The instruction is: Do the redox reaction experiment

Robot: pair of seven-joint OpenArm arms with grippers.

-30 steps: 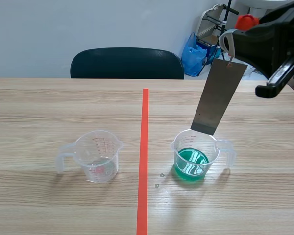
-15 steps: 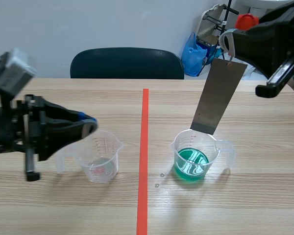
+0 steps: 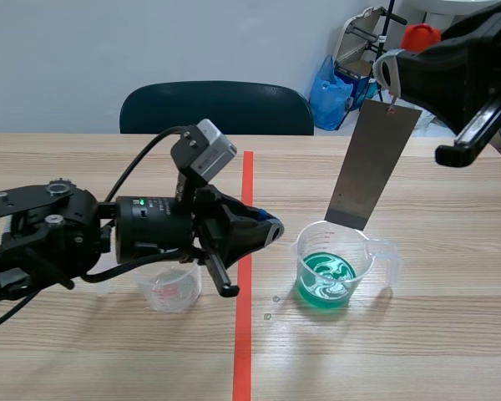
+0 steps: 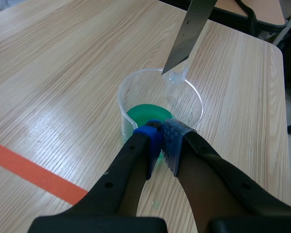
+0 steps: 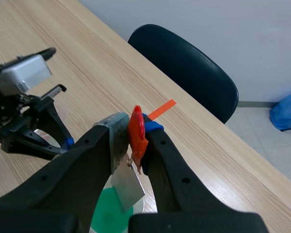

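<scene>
Since 0.5 s ago the left arm has swung in from the table's left edge. The left gripper was over the clear beaker and has now crossed the tape line, w/ its tips just short of the green beaker. Right arm and strip unchanged.

Near part of table, approx mid-depth:
- Clear beaker sits left of the tape line, upright, partly hidden behind the left arm.
- Green beaker sits right of the line, upright, w/ green liq in the bottom and its handle toward the table's right edge.
- The 2 beakers are well apart.

Left gripper: fingers clenched, pads pressed together w/ nothing btwn them. Tips point at the green beaker's near wall, very close; can't tell if touching.

Metal strip: grey, flat, above the green beaker. Long axis is near upright, w/ the top end leaning toward the table's right edge. The lower end points down at the beaker's far rim toward the handle side and is not in the liq.

Right gripper is raised over the table's right side, fingers clamped on the strip's top end. An orange-red piece is pinched btwn them too.

Past the far edge: a dark chair and a blue bag.
</scene>
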